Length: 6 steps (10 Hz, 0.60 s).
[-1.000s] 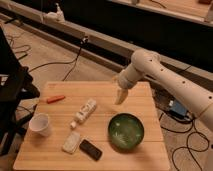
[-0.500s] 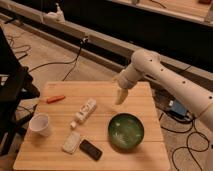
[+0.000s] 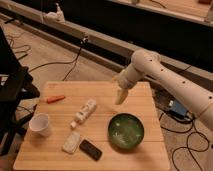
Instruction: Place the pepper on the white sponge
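"Orange-red, slim and tapered, that small chili-like pepper (image 3: 55,98): where does it lie?"

"Flat on the pale wooden table (image 3: 102,92), near the far left corner, with nothing touching it."

"And the flat off-white rectangular sponge (image 3: 71,142) with rounded corners?"

"Near the front edge, left of the middle and well apart from the pepper. A flat black phone-like rectangle (image 3: 91,149) lies just beside it on the right. I cannot tell whether the two touch."

"What sits between pepper and sponge?"

"A white paper cup (image 3: 39,124) stands upright to the left, and a white elongated bottle-like object (image 3: 84,112) lies on its side at a slant, nearer the middle."

"Where is the gripper (image 3: 120,97)?"

"It hangs pointing downward over the far right part of the table, at the end of the white jointed arm (image 3: 165,80) that reaches in from the right. It is well apart from both pepper and sponge."

"Clenched or released?"

"Released. The pepper is on the wood, not in its grasp."

"Anything under it?"

"Bare wood. A round dark green bowl (image 3: 126,131) sits nearer the front edge, below the gripper as seen here."
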Motion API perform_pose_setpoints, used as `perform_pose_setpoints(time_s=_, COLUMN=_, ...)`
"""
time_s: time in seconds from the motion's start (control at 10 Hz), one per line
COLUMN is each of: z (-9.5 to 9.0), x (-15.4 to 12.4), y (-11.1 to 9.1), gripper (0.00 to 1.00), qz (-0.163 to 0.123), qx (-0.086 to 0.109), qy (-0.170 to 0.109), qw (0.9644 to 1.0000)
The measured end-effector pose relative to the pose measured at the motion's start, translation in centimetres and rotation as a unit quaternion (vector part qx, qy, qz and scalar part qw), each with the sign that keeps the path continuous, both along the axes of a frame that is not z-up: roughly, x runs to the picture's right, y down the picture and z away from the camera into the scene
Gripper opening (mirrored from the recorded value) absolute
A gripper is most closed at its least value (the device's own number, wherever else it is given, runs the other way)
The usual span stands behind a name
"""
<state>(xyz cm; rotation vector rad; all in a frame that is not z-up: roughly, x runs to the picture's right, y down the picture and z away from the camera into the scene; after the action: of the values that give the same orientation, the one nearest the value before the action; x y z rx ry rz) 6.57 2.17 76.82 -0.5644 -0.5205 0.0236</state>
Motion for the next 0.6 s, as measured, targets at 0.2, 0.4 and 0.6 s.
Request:
perform_pose_setpoints(time_s=0.2, z=0.8, x=-0.3, y=-1.1, gripper=0.80, qz=0.019, qx=0.002, qy=-0.003, qw=0.9998)
perform_pose_setpoints(time_s=0.4, z=2.3, x=-3.0, y=-2.4, gripper=0.80, qz=0.023, qx=0.008, qy=-0.018, qw=0.9995)
perform_pose_setpoints(time_s=0.6, z=3.5, x=-7.4, y=-4.0, gripper=0.80, qz=0.007, qx=0.026, qy=-0.044, qw=0.9987)
